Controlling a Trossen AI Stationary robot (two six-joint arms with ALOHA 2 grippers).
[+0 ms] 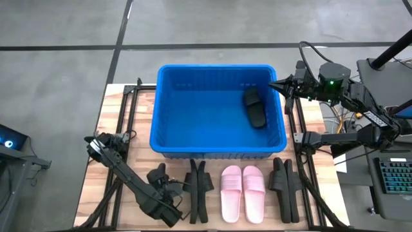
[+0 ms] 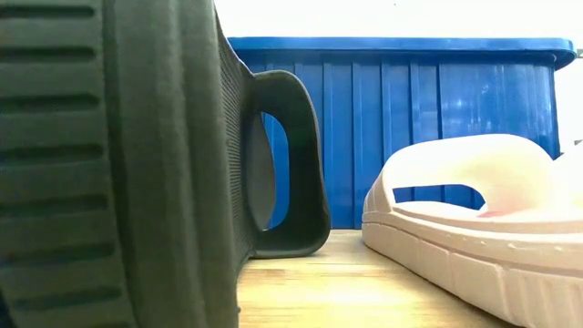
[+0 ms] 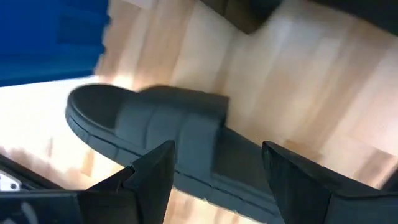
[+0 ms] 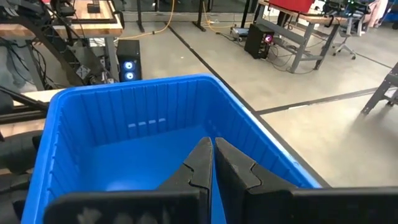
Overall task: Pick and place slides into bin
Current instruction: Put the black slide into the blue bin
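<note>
One big blue bin (image 1: 168, 109) is parked at the far middle of the wooden surface (image 1: 116, 122), and a single black slide (image 1: 253, 107) is already lying inside it, over toward the right-hand wall. Everything else is lined up along the near edge in front of the bin: a black slide (image 1: 159, 176) at the far left of the row, a black pair stood on edge (image 1: 198, 188), the pink pair (image 1: 243, 192) lying flat with soles down, and another black pair on edge (image 1: 284, 187) at the right end.

Next move is pretty clearly the left arm's job. The left tool (image 1: 168, 193) is held low at the near-left corner, right over that loose black slide, with its fingers spread apart and nothing clamped between them yet. From the left wrist view, the slide (image 3: 161, 134) is seen lying just ahead of the fingers (image 3: 152, 171), strap facing up, and its long axis runs mostly along the gap, from one finger toward the other. So the hand must still turn for the fingers to straddle the narrow width near the strap, which is probably the easiest grab.

The right tool (image 1: 280, 85) is parked over by the bin's far-right corner, pinched fully together and empty, well apart from the row. It's much farther from the remaining slides, so it's likely just waiting.
</note>
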